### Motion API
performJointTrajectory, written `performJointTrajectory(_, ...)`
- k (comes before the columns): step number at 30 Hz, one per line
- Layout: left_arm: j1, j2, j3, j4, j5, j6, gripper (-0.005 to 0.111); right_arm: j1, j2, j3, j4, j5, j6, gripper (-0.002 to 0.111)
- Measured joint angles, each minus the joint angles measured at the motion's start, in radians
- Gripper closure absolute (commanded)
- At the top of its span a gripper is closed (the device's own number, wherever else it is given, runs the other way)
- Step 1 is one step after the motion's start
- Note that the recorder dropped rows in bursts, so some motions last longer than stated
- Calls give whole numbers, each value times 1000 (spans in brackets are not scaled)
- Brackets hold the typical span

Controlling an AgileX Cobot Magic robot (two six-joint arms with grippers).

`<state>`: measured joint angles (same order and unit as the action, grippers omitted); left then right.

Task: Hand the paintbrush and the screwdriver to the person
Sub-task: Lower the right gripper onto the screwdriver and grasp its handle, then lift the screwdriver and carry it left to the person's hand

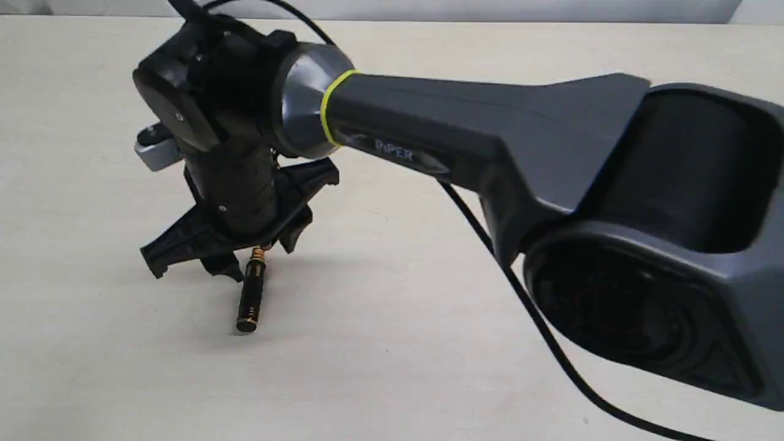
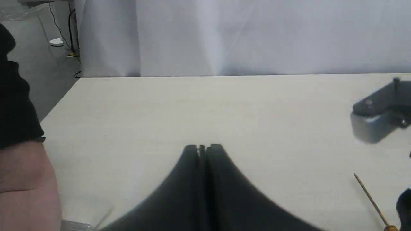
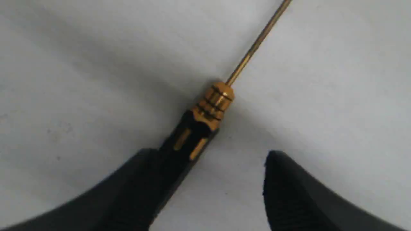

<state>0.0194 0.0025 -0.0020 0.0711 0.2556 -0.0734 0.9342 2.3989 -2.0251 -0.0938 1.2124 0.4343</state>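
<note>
The screwdriver [image 1: 250, 299] lies flat on the table, black handle with gold bands, its shaft hidden under the arm. My right gripper [image 1: 257, 254] hangs just over it, open. In the right wrist view the screwdriver [image 3: 214, 102] has its handle against one finger [image 3: 141, 195], while the other finger [image 3: 289, 192] stands well apart from it. My left gripper [image 2: 202, 148] is shut on nothing, high over the table. The person's bare forearm [image 2: 25, 183] with a dark sleeve [image 2: 16, 106] is beside it. The screwdriver's thin shaft [image 2: 369, 199] shows off to one side. I cannot identify the paintbrush.
The right arm's long grey link [image 1: 490, 128] stretches across the pale table [image 1: 429, 318], trailing a black cable [image 1: 539, 331]. The right wrist housing [image 2: 379, 109] shows blurred in the left wrist view. A white curtain [image 2: 244, 35] backs the table's far edge. A blurred silvery edge [image 2: 74, 226] lies beside the forearm.
</note>
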Motion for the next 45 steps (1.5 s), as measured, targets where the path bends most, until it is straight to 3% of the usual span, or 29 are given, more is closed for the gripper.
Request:
performJointTrajectory(8,0,0,0,0,0,0,107,0,69,-8,56,-29,2,56)
performJointTrajectory(18,0,0,0,0,0,0,107,0,82,-34,58,-12,-65,104)
performJointTrajectory(27,0,0,0,0,0,0,107,0,79,-127,46,8,-120,104)
performJointTrajectory(40,0,0,0,0,0,0,107,0,-170,-344,29,1,-127,104)
performJointTrajectory(45,0,0,0,0,0,0,107,0,-161,-352,12,-134,-144,104)
